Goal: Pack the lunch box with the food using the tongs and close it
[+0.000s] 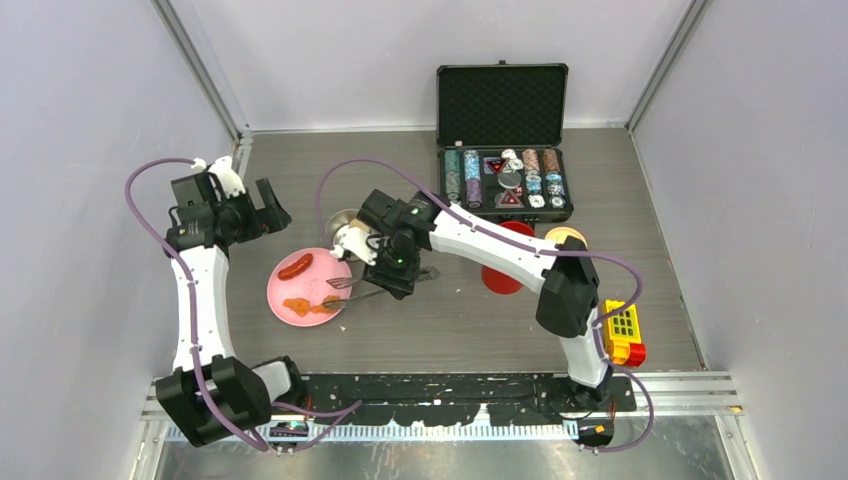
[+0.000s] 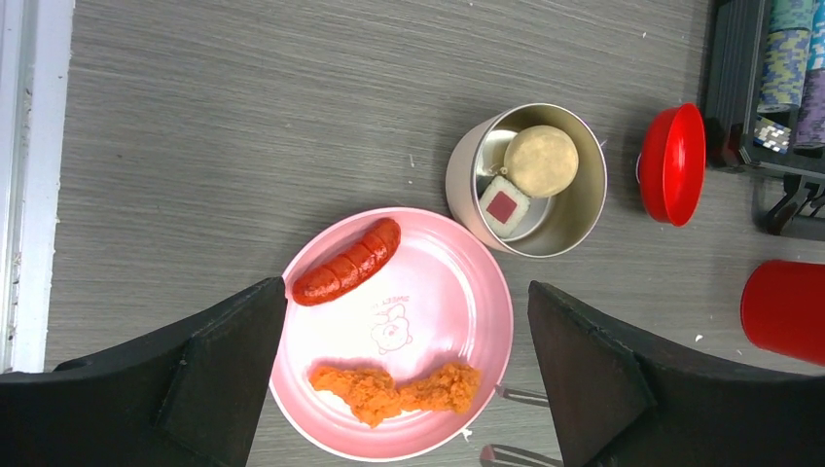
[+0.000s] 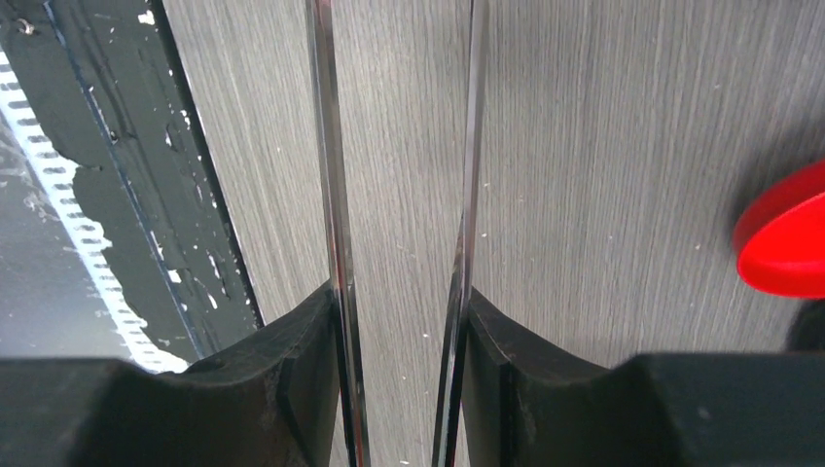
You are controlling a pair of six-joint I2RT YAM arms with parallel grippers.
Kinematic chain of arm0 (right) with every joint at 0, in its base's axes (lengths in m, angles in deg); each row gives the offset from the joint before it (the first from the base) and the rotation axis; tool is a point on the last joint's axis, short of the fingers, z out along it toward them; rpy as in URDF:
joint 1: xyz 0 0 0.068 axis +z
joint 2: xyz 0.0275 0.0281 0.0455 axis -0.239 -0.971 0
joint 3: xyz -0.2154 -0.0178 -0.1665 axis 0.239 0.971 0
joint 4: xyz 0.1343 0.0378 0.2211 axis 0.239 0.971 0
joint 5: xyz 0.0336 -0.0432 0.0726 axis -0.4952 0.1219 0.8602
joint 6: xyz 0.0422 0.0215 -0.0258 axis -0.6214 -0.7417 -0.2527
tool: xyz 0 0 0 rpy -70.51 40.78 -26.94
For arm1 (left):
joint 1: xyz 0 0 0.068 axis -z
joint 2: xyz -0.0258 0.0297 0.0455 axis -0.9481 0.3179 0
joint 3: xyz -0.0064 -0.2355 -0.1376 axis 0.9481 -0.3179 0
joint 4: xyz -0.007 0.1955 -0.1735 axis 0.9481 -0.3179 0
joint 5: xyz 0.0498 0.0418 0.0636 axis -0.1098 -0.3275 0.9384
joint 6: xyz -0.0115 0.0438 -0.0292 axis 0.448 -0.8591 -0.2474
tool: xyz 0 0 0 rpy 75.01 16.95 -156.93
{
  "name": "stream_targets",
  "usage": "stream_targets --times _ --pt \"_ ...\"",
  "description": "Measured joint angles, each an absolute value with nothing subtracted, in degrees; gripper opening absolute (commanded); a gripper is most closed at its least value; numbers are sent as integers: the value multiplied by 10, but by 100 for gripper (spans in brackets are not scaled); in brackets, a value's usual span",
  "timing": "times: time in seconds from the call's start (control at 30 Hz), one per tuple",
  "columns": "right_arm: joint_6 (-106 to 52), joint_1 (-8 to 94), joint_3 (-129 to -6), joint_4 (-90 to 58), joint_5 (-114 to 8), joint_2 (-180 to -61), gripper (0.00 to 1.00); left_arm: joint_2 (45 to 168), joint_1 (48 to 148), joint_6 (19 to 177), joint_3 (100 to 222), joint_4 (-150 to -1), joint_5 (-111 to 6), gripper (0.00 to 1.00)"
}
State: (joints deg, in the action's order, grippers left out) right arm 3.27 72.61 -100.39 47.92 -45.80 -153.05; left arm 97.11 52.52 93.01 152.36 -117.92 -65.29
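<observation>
Resting inside steel bowl [image 2: 582,209]: cube [image 2: 503,206], egg lump [image 2: 541,161].

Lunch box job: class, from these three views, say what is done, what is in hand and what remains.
Done: the steel bowl holds a white cube and a pale round piece. In hand: the right gripper grips the tongs, their tips by the pink plate. To do: the sausage and orange nuggets lie on the plate; the bowl is uncovered and the red lid lies off the red canister.
</observation>
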Motion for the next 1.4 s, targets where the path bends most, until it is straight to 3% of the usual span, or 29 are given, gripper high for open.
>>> stream_targets --times 0.27,0.57,1.0,1.4 --pt "31 730 -1044 473 -458 -1590 50 958 525 940 1524 -1174 -653 97" --pt "31 730 -1050 468 -459 -1629 46 943 525 940 1524 -1171 -653 97" --pt "29 730 -1055 467 -458 -1632 17 943 525 940 1522 -1171 -653 97" --pt "1 724 -1020 462 -438 -1516 8 941 525 941 1522 -1171 -654 97"
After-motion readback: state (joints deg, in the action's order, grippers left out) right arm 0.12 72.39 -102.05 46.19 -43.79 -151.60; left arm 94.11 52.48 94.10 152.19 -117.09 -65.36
